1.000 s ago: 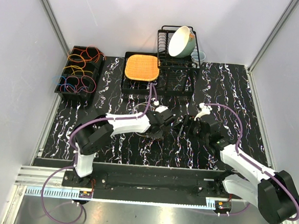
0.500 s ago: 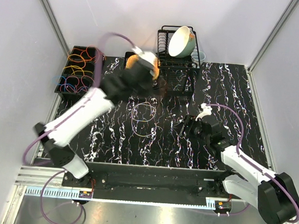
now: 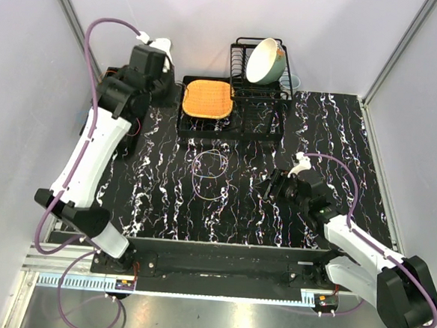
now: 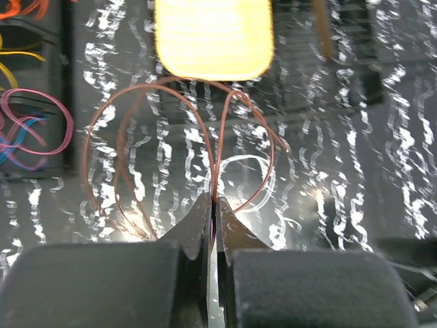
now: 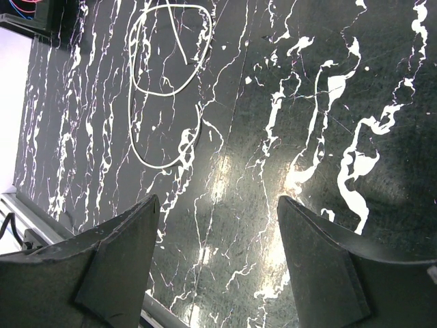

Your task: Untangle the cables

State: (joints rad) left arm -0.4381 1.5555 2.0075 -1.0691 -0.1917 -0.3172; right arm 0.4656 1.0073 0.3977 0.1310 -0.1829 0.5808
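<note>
Status: sorting well advanced, not complete

1. Left arm: raised and stretched to the far left of the table (image 3: 355,143). The left gripper (image 4: 215,199) has its jaws pressed together on a thin brown cable (image 4: 217,164). The wire's loops fan out beyond the fingertips and hang free, clear of the surface, touching nothing else.

2. Sorted stock: the black bin (image 3: 133,132) at the far left edge holds loops grouped by colour. The left wrist view shows orange and yellow strands, with purple and blue loops (image 4: 42,126) in a nearer compartment. How many wires lie there cannot be told.

3. Outstanding item: a pale cable (image 3: 196,166) lies flat near the middle of the table, on its own, well apart from the bin. It shows as two rings, one nearer than the other. Whether this is a single wire or two crossed ones cannot be told.

4. Right arm: low over the table, right of centre. The right gripper (image 5: 217,205) stands with fingers spread wide and nothing between them; the pale cable is to its left, not touched.

5. Other fixtures: an orange pad (image 3: 206,98) on a black tray and a dish rack (image 3: 242,98) holding a bowl, both at the far edge, not involved.

Assessment: most cables appear separated and binned. Two actions are judged left: release the brown cable into a compartment, then clear the pale one
</note>
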